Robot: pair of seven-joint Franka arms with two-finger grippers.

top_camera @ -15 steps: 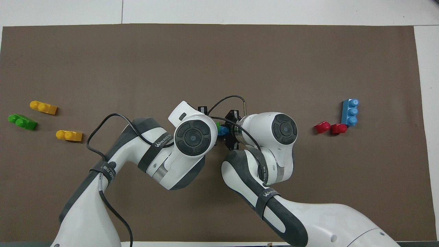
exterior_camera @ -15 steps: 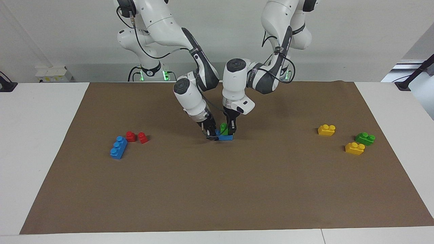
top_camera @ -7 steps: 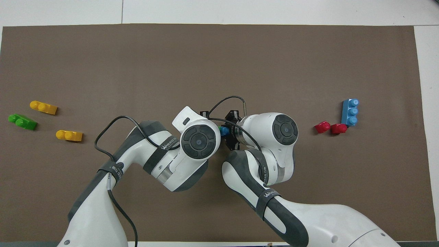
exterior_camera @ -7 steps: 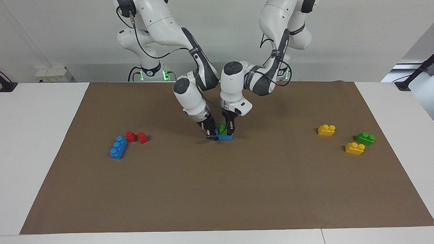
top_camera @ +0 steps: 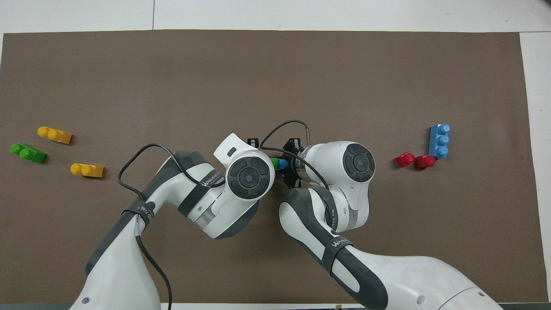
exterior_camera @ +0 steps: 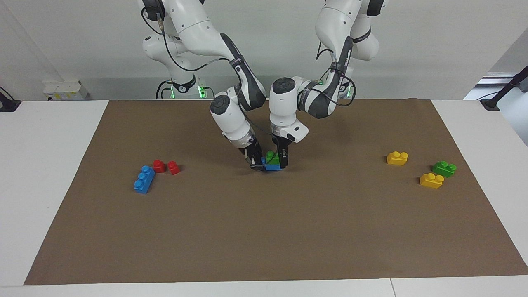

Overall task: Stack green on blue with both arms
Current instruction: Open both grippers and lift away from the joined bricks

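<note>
On the middle of the brown mat, a green two-stud brick (exterior_camera: pixel 271 156) (top_camera: pixel 273 163) sits on top of a blue brick (exterior_camera: pixel 273 167) (top_camera: pixel 282 164). My right gripper (exterior_camera: pixel 257 162) is shut on the blue brick at the end toward the right arm. My left gripper (exterior_camera: pixel 283 161) is down at the stack's other end, right against the green brick. In the overhead view the left wrist hides that gripper and most of the stack.
A second blue brick (exterior_camera: pixel 144 179) and two small red bricks (exterior_camera: pixel 159 166) (exterior_camera: pixel 174 167) lie toward the right arm's end of the brown mat (exterior_camera: pixel 264 231). Two yellow bricks (exterior_camera: pixel 397 158) (exterior_camera: pixel 431 180) and a darker green brick (exterior_camera: pixel 444 168) lie toward the left arm's end.
The left arm's wrist has shifted a little over the stack. The green brick stays on the blue one, and the right gripper has not moved.
</note>
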